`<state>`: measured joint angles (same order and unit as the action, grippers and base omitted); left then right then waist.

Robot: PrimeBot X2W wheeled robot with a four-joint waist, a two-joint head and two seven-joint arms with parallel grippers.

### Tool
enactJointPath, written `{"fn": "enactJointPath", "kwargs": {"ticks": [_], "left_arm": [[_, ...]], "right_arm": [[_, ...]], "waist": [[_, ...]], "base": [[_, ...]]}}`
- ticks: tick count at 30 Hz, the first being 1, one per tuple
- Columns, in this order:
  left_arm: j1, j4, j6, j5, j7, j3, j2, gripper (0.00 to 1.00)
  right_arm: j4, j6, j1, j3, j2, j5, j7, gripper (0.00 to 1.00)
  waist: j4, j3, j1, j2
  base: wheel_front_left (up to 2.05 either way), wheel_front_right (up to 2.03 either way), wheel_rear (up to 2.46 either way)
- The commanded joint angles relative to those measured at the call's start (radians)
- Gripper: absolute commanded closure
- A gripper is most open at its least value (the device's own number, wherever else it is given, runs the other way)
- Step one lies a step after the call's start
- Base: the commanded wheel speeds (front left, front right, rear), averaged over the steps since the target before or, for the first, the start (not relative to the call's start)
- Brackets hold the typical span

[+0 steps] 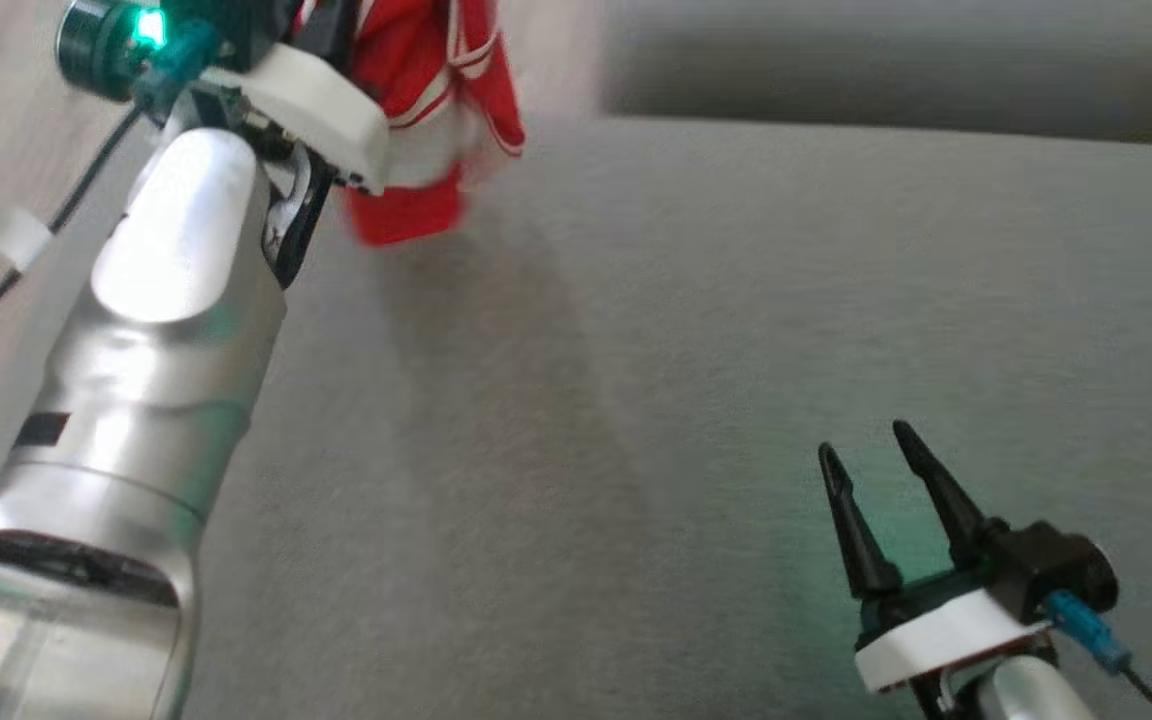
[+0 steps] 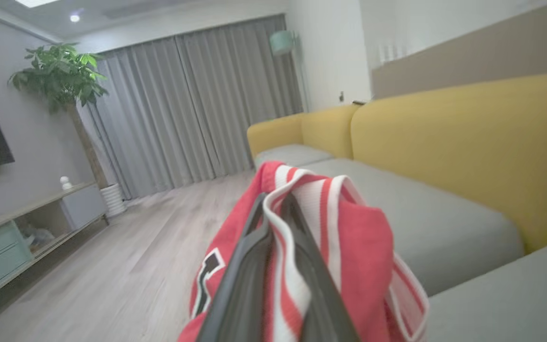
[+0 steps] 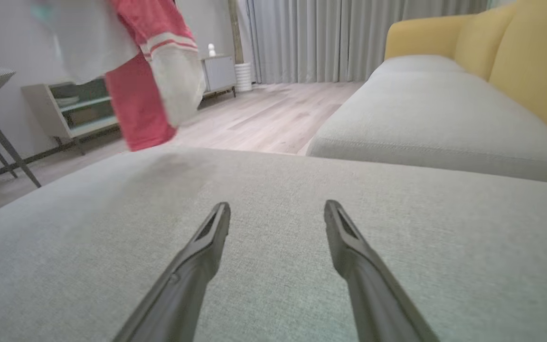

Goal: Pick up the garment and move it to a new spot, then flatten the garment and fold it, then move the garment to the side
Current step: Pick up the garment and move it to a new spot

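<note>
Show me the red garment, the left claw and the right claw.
garment point(image 2: 363, 237): left wrist view, red fabric right of the stripes.
left claw point(image 2: 276, 204): left wrist view, midway between its fingertips, shut on the garment.
right claw point(image 3: 277, 205): right wrist view, midway between its open fingertips.

Left hand point(image 2: 275, 199) high, clamped on the garment point(image 2: 363, 237); right hand point(image 3: 277, 210) low, fingers apart.

Soft indoor light. Motion blur smears the red-and-white striped garment point(image 1: 406, 70), whose faint shadow crosses the grey fabric sofa cushion point(image 1: 686, 350).
</note>
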<state>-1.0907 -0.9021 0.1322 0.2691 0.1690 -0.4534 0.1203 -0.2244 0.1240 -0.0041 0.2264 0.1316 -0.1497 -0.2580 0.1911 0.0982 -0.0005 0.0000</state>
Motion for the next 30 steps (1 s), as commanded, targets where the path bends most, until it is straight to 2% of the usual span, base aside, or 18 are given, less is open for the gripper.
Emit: {"fn": "enactJointPath", "kwargs": {"ticks": [1, 5, 8, 14, 15, 16, 20, 22, 24, 27, 30], "left_arm": [[-0.037, 0.077, -0.002, 0.043, -0.014, -0.011, 0.058, 1.00], [0.002, 0.215, -0.002, 0.152, -0.063, -0.103, 0.109, 1.00], [0.053, 0.267, -0.002, 0.196, -0.084, -0.158, 0.124, 1.00], [0.244, 0.224, -0.002, 0.226, -0.044, -0.249, 0.059, 1.00], [0.278, 0.197, -0.002, 0.221, -0.026, -0.268, 0.049, 0.58], [0.315, 0.166, -0.002, 0.216, -0.001, -0.284, 0.037, 0.00], [0.459, 0.056, -0.027, 0.225, 0.080, -0.290, -0.012, 0.00], [0.530, 0.061, -0.055, 0.238, 0.091, -0.256, -0.033, 0.00], [0.568, 0.101, -0.070, 0.234, 0.092, -0.230, -0.041, 0.00], [0.716, 0.250, -0.108, 0.186, 0.092, -0.152, -0.050, 0.00], [0.886, 0.423, -0.156, 0.149, 0.092, -0.012, -0.055, 0.00]], "right_arm": [[0.035, 0.007, -0.008, 0.022, -0.001, -0.006, -0.004, 0.00], [0.047, 0.007, -0.008, 0.037, -0.013, 0.000, -0.004, 0.00], [0.049, 0.007, -0.018, 0.050, -0.023, -0.002, -0.004, 0.00], [0.033, 0.007, -0.032, 0.080, -0.040, -0.002, -0.004, 0.00], [0.029, 0.007, -0.034, 0.081, -0.043, -0.001, -0.004, 0.00], [0.024, 0.007, -0.036, 0.082, -0.047, -0.002, -0.004, 0.00], [-0.007, 0.007, -0.031, 0.083, -0.057, -0.004, -0.004, 0.00], [-0.020, 0.007, -0.012, 0.065, -0.060, -0.007, -0.004, 0.00], [-0.024, 0.007, 0.001, 0.051, -0.061, -0.007, -0.004, 0.00], [-0.028, 0.007, 0.040, 0.016, -0.064, -0.009, -0.004, 0.00], [-0.027, 0.007, 0.074, -0.016, -0.067, -0.011, -0.004, 0.00]], "waist": [[-0.190, -0.132, 0.0005, 0.0000], [-0.308, -0.126, 0.0005, 0.0000], [-0.390, -0.101, 0.0005, 0.0000], [-0.500, -0.040, 0.0005, 0.0000], [-0.508, -0.030, 0.0005, 0.0000], [-0.515, -0.023, 0.0005, 0.0000], [-0.515, -0.023, 0.0005, 0.0000], [-0.488, -0.046, 0.0005, 0.0000], [-0.469, -0.055, 0.0005, 0.0000], [-0.397, -0.093, 0.0005, 0.0000], [-0.322, -0.132, 0.0005, 0.0000]], "base": [[0.00, 0.00, 0.00], [0.00, 0.00, 0.00], [0.00, 0.00, 0.00], [0.00, 0.00, 0.00], [0.00, 0.00, 0.00], [0.00, 0.00, 0.00], [0.00, 0.00, 0.00], [0.00, 0.00, 0.00], [0.00, 0.00, 0.00], [0.00, 0.00, 0.00], [0.00, 0.00, 0.00]]}}
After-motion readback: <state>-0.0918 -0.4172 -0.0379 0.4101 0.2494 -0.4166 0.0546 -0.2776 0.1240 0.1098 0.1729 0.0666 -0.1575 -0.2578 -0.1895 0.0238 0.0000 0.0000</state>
